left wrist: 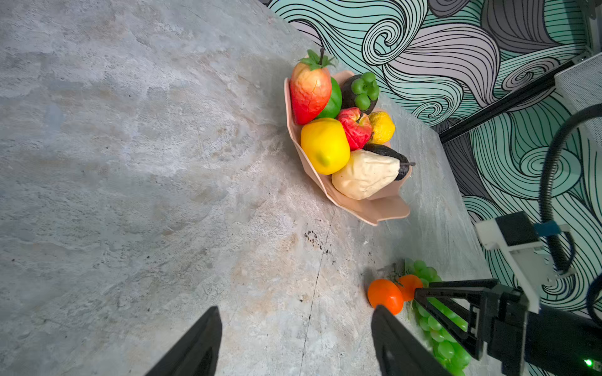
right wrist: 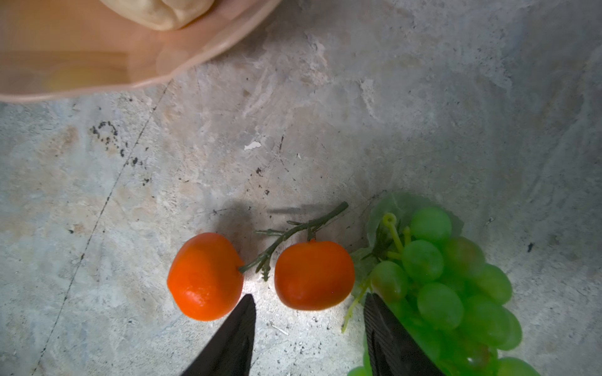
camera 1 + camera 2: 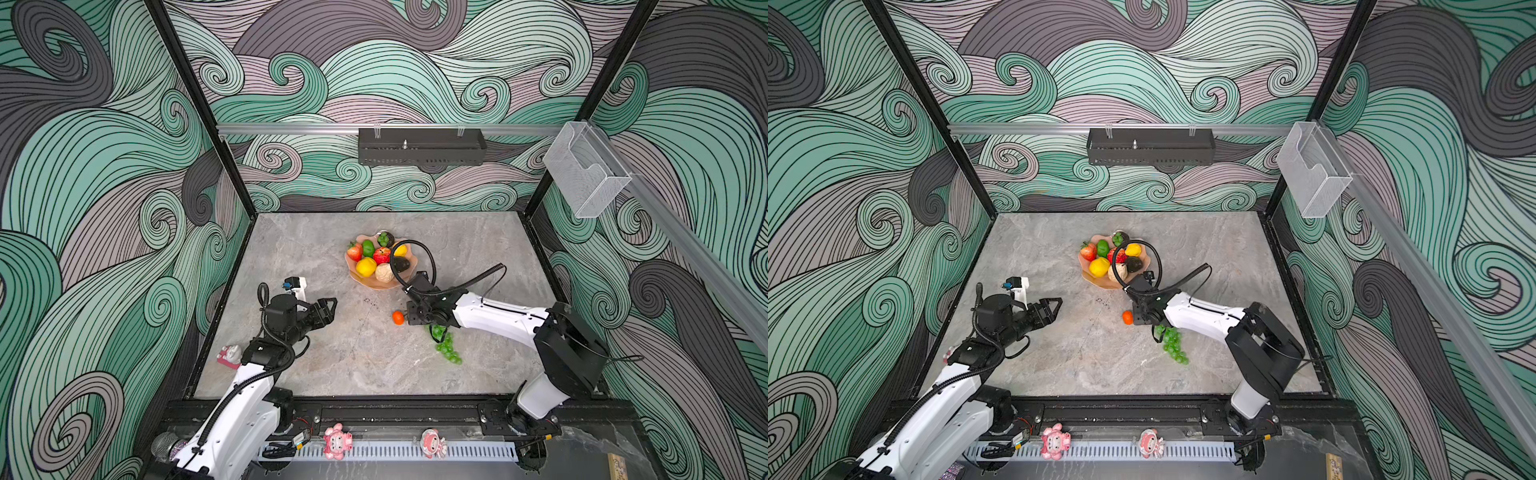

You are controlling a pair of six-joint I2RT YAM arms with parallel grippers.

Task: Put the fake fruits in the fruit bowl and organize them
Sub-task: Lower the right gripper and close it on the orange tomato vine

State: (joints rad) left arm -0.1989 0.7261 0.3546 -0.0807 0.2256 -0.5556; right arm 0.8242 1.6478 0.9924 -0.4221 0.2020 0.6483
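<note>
Grey bench (image 2: 423, 114) is carrying two twig-joined glossy orange plastic fruits (image 2: 205, 276) near the peach-pink scalloped fruit bowl (image 2: 195, 55). Your right gripper (image 2: 308, 295) jaws are straddling one, part-open; centre them, avoiding the green plastic grapes (image 2: 439, 286). Left gripper (image 1: 296, 309) jaws are gaping, empty.

glossy plastic oranges (image 2: 205, 276) & grapes (image 2: 436, 286), transl. bowl (image 2: 81, 71), matt stone-look table (image 2: 423, 114)
</note>
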